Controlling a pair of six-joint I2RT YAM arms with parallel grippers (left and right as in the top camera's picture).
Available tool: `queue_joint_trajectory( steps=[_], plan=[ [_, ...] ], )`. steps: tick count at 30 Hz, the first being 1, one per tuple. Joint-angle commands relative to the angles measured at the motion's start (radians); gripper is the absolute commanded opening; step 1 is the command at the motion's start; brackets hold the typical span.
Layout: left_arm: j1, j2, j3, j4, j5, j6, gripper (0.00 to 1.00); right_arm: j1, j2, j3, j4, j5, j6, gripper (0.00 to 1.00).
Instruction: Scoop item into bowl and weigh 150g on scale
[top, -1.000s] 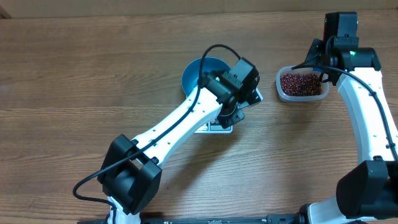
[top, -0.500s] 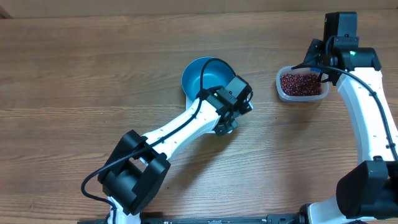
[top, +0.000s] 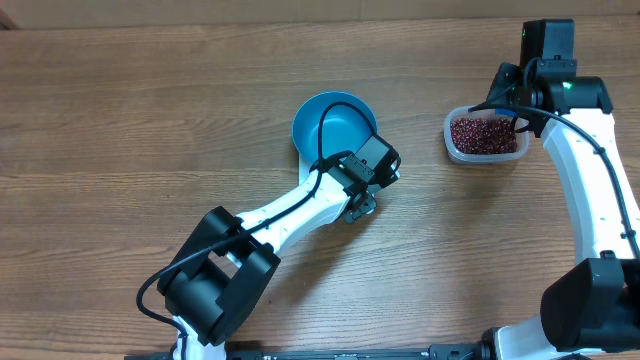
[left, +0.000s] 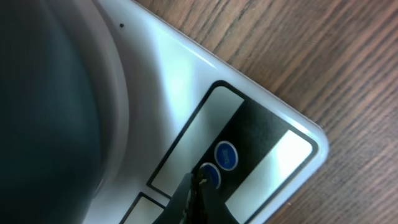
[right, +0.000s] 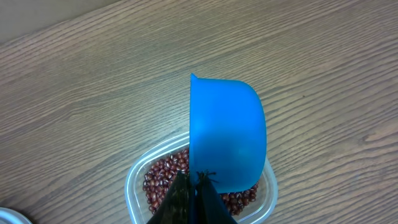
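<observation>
The table (top: 150, 120) is brown wood grain, smooth and matt with fine streaks; the scale (left: 168, 81) is white plastic, glossy enough to carry soft glare, its panel a darker, finely speckled film. The bowl (top: 306, 130) and the scoop (right: 227, 134) look like bright blue plastic, smooth with a dull sheen; the tub (right: 130, 184) is thin clear plastic; the beans (right: 163, 177) are dark red-brown and faintly shiny.

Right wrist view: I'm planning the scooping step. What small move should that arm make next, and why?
Probably dip the scoop down into the beans: the right gripper is shut on it, it hangs above the tub, and the bowl shows no beans yet.
</observation>
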Motion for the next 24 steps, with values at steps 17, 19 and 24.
queue_joint_trajectory(
  steps=[17, 19, 24],
  plan=[
    [-0.008, -0.01, -0.02, -0.011, -0.033, -0.048, 0.04, -0.005, -0.01, 0.022, 0.003, -0.004, 0.007, 0.04],
    [-0.008, -0.01, -0.02, -0.012, -0.033, -0.05, 0.04, -0.005, -0.01, 0.022, 0.003, -0.004, 0.007, 0.04],
    [-0.007, -0.01, -0.025, -0.011, -0.031, -0.055, 0.04, -0.005, -0.01, 0.022, 0.003, -0.004, 0.007, 0.04]
  ],
)
